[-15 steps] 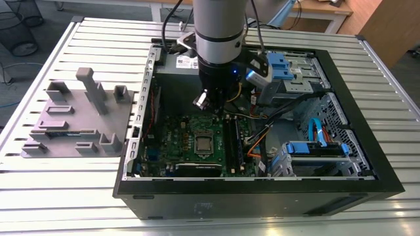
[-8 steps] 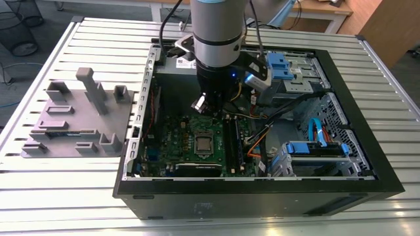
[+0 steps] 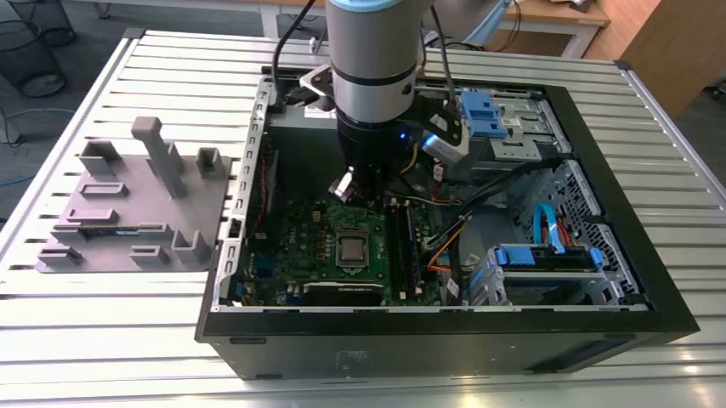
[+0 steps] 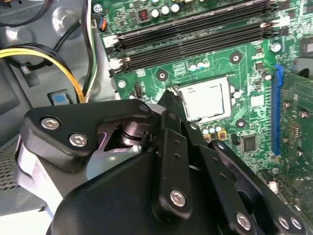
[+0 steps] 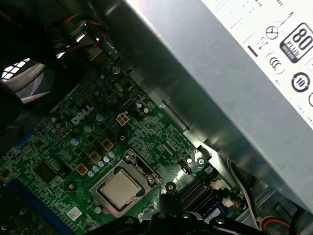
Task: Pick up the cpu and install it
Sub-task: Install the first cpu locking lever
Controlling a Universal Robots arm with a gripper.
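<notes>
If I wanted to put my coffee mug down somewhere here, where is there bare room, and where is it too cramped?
Bare room: the slatted table in front of the grey fixture plate and along the exterior view's left edge. Crowded: inside the computer case, where the gripper hangs over the motherboard near the cpu, beside cables and blue drive bays.

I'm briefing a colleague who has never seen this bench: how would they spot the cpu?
Look into the open computer case at the green motherboard. The cpu is the small silver-grey square in the metal-framed socket, shiny and flat beside the long black memory slots.
</notes>
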